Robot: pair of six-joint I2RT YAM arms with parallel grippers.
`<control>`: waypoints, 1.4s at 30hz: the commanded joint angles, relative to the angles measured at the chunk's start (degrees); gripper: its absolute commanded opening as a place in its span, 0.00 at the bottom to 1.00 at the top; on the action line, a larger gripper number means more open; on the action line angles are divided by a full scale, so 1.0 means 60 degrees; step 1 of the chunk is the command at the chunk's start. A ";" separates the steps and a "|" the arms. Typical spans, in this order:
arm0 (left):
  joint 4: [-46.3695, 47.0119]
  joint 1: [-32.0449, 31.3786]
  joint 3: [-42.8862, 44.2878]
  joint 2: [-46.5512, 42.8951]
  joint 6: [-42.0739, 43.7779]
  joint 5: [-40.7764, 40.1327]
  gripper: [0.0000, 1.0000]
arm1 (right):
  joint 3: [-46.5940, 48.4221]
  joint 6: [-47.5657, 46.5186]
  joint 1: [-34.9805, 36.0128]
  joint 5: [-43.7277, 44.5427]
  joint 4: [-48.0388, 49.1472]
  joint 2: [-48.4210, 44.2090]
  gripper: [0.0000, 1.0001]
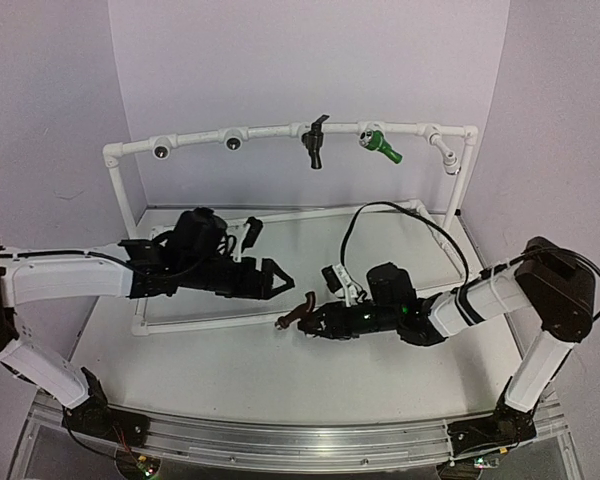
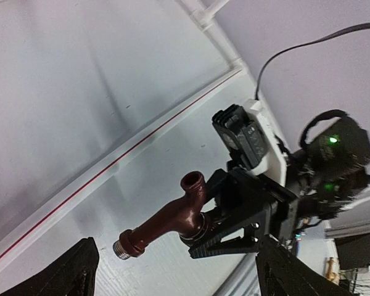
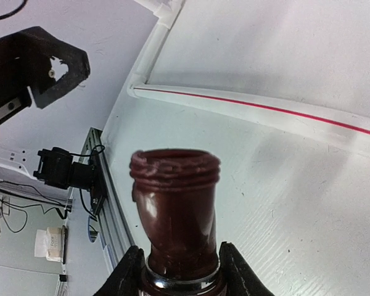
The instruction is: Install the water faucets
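My right gripper (image 1: 315, 319) is shut on the reddish-brown water faucet (image 1: 297, 315), which hangs low over the table with its silvery threaded end pointing left. In the right wrist view the faucet (image 3: 176, 213) stands between my fingers (image 3: 127, 272). In the left wrist view the faucet (image 2: 165, 223) lies ahead, gripped at its collar by the right gripper (image 2: 229, 233). My left gripper (image 1: 273, 279) is open, a short way left of the faucet and apart from it. A black faucet (image 1: 314, 142) and a green faucet (image 1: 384, 147) sit on the white pipe frame's top rail (image 1: 270, 131).
Round tee sockets (image 1: 163, 151) (image 1: 233, 143) show on the rail's left part, and an angled fitting (image 1: 450, 162) sits near its right corner. The frame's low base pipes (image 1: 200, 321) lie on the table under my left arm. A metal rail (image 1: 310, 440) runs along the near edge.
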 commanded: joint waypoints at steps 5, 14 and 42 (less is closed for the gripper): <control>0.3404 0.0721 -0.1995 -0.1781 0.0299 0.3958 0.89 | -0.0504 -0.0571 -0.0215 -0.1385 0.1587 -0.2515 0.00; 0.4865 0.0718 -0.2240 -0.1897 -0.0073 0.5908 0.74 | -0.0116 0.0081 -0.0200 -0.2435 0.2495 -0.2798 0.00; 0.4625 0.0743 -0.2359 -0.1809 0.1028 0.5799 0.00 | 0.1092 -0.2444 -0.0011 -0.1743 -0.2475 -0.3005 0.63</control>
